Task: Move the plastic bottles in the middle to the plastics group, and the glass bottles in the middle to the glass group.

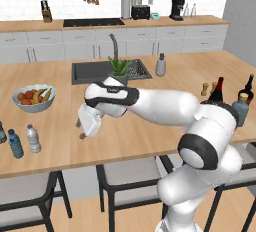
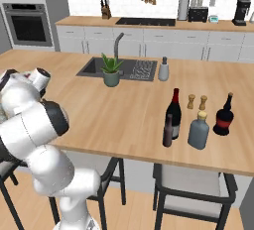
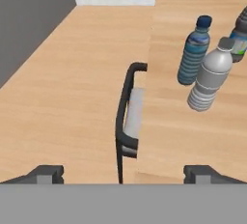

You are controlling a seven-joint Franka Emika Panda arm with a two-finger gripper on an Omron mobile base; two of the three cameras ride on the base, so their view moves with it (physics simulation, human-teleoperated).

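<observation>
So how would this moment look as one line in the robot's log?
gripper: open, empty | clear bottle: standing beside blue bottle | wine bottle, brown bottle: standing beside grey bottle

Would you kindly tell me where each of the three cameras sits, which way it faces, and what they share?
Left base view: behind the arm on its left, looking forward and down over the counter; the arm crosses it, the gripper open.
Right base view: behind on its right, facing the wine bottle; the arm's joints show at left.
Hand view: on the hand, looking past open fingertips at the clear bottle.
Shared: both base views show the sink and plant.
</observation>
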